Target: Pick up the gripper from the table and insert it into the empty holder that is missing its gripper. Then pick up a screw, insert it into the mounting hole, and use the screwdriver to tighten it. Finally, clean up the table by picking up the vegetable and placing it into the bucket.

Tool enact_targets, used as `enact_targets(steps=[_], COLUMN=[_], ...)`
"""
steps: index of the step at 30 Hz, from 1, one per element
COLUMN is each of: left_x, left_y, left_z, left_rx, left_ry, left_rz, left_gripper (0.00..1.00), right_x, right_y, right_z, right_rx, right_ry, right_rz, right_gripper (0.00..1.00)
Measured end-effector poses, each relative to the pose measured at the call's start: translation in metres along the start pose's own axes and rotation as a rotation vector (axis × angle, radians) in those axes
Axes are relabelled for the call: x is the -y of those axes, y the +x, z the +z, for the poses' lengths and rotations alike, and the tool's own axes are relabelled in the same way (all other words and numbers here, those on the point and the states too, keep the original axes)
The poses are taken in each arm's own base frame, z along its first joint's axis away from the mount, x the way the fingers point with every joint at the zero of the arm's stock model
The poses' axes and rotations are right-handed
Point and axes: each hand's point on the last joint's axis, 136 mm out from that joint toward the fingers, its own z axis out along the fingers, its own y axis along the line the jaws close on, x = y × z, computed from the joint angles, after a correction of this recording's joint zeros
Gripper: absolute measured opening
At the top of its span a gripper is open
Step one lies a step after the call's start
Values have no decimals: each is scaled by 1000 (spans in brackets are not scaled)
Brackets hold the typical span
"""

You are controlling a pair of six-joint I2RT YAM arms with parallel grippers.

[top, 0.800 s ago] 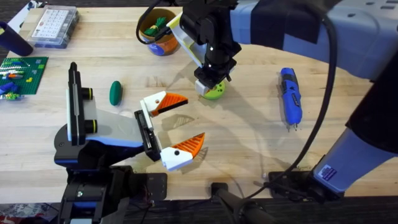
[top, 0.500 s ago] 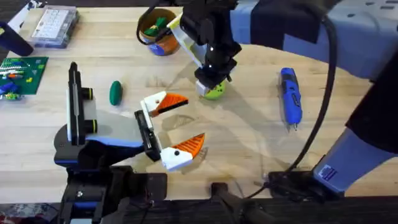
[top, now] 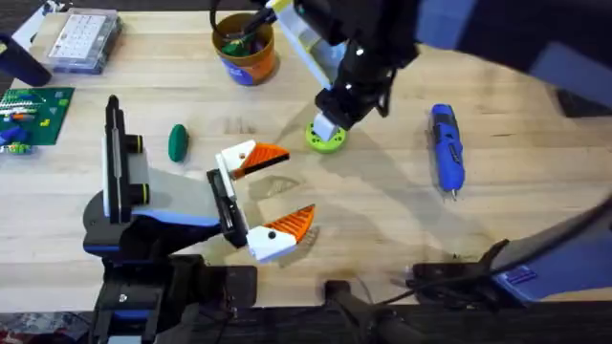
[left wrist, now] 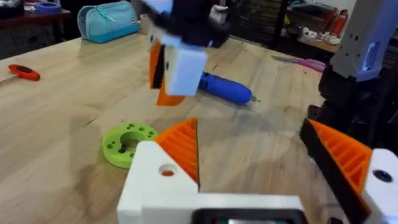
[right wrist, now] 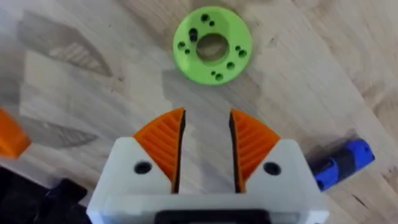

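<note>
- Green ring lies flat on the table, near the middle, w/ small holes round a central bore; nothing grips it.
- Right gripper hangs well above the ring, off to one side. Jaws part open w/ a gap between the orange pads, holding nothing. In the left wrist view it floats over the wood behind the ring.
- Left gripper is held well above the table, jaws spread wide, nothing between them; the ring is beyond its upper finger.
- Blue screwdriver lies on the table well to the right of the ring, bit toward the front edge. Also seen at the right wrist view's edge.
- Dark green vegetable rests on the wood left of the left gripper, apart from it.
- Orange bucket stands at the back, w/ green bits inside; exact contents unclear.
- Clear parts box at back left corner; green board at left edge.
</note>
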Motion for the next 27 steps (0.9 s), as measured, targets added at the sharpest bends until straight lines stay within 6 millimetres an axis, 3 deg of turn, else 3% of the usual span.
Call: enact_targets(steps=[5,10,13,20,27], left_x=[0,0,0,0,0], left_y=[0,0,0,0,0], left_z=[0,0,0,0,0], left_rx=[0,0,0,0,0], left_ry=[0,0,0,0,0], left_rz=[0,0,0,0,0], left_gripper=[989,989,989,989,989], right_x=[1,-2,-7,-15,-16], right_y=[9,23,18,8,-16], right_z=[-18,-21,-20,6,27], right_rx=[49,136,239,278,312], right_ry=[2,-12,-40,-80,-87], right_rz=[33,68,77,80,80], right_gripper=[432,432,432,432,432])
